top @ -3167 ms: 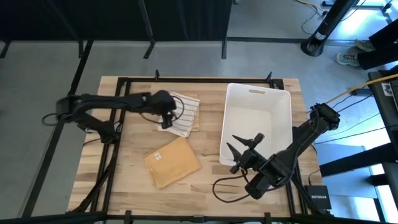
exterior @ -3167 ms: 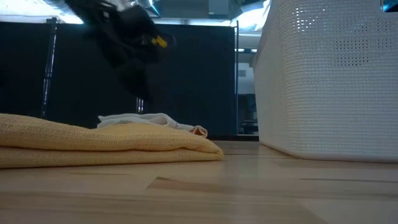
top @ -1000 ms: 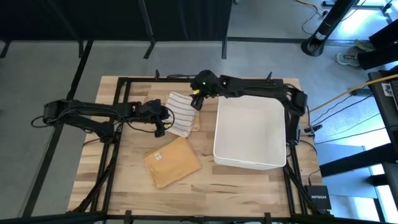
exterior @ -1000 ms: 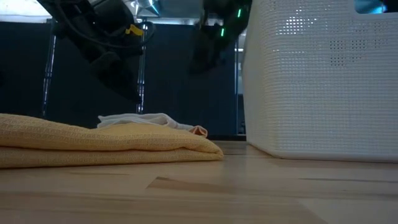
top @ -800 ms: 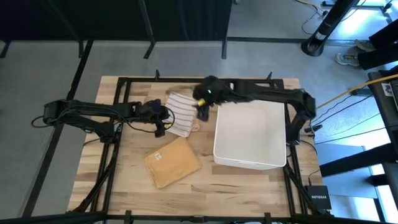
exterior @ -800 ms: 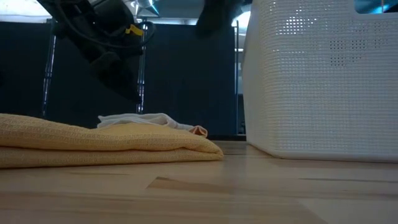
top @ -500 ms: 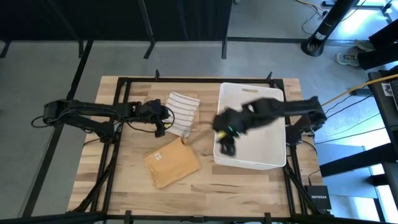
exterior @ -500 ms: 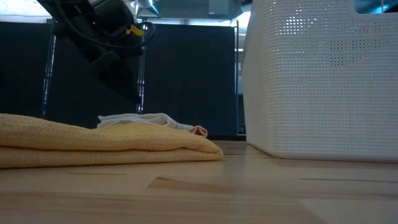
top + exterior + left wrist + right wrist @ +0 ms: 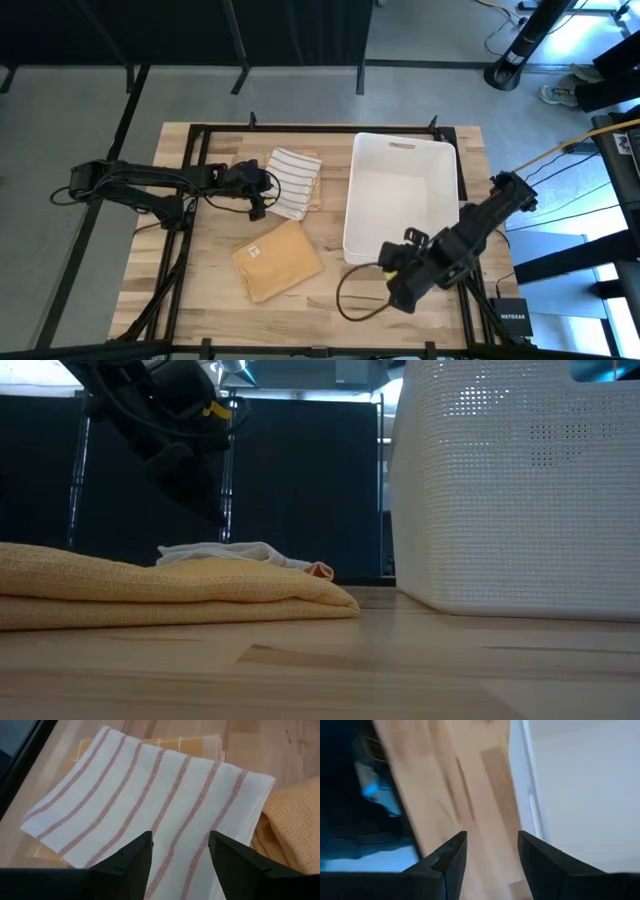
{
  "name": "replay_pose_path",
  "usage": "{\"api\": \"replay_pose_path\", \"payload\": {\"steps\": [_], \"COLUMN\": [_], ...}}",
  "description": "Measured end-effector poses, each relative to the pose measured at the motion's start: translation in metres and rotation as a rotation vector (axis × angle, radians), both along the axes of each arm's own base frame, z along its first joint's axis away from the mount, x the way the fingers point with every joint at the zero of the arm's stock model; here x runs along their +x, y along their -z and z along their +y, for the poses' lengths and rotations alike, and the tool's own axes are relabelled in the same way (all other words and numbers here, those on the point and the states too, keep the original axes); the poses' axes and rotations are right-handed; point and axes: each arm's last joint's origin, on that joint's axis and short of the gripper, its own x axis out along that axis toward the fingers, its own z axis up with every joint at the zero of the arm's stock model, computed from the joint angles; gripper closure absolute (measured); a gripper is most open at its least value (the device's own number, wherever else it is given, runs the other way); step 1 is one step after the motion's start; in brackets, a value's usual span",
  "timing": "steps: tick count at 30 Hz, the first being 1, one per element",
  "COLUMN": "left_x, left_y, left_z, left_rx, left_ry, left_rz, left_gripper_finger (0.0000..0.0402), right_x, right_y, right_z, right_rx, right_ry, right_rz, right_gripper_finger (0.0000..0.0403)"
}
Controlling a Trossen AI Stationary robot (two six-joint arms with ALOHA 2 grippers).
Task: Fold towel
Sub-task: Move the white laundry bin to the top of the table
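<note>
The striped towel (image 9: 296, 181) lies folded near the table's (image 9: 330, 300) far edge, left of the white bin (image 9: 403, 203). The left gripper (image 9: 262, 190) hovers at its left edge, fingers apart, as its wrist view shows. The yellow towel (image 9: 277, 260) lies nearer. The right gripper (image 9: 398, 262), released, moves beside the bin's near corner.

We see a robotics lab: a wooden table (image 9: 330, 290) in a black metal frame (image 9: 190, 180), grey floor, dark curtains behind it.
</note>
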Motion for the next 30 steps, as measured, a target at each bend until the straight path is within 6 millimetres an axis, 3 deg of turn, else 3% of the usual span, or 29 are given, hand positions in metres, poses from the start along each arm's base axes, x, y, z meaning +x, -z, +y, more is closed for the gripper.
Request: {"api": "replay_pose_path", "payload": {"steps": [5, 10, 14, 17, 22, 26, 30], "left_x": [0.0, 0.0, 0.0, 0.0, 0.0, 0.0, 0.0], "left_y": [0.0, 0.0, 0.0, 0.0, 0.0, 0.0, 0.0], "left_z": [0.0, 0.0, 0.0, 0.0, 0.0, 0.0, 0.0], "left_rx": [0.0, -0.012, -0.016, -0.016, -0.013, -0.013, -0.016], "left_ry": [-0.001, -0.015, -0.018, -0.018, -0.014, -0.013, -0.016], "left_rz": [-0.004, -0.008, -0.004, -0.004, -0.004, -0.004, -0.005], "left_gripper_finger": [0.0215, 0.0215, 0.0215, 0.0215, 0.0215, 0.0215, 0.0215], "right_x": [0.0, 0.001, 0.003, 0.002, -0.002, 0.0, 0.0], "right_y": [0.034, 0.054, 0.046, 0.023, -0.008, 0.0, 0.026], "right_z": [0.003, -0.004, -0.003, -0.002, -0.015, -0.019, -0.022], "right_rx": [-0.119, -0.142, -0.007, 0.047, -0.172, -0.274, -0.275], "right_ry": [-0.086, -0.1, -0.061, -0.036, 0.022, -0.028, -0.063], "right_rz": [0.04, 0.127, 0.157, 0.122, -0.043, -0.038, 0.093], "right_gripper_finger": [0.0226, 0.0226, 0.0226, 0.0226, 0.0226, 0.0226, 0.0226]}}
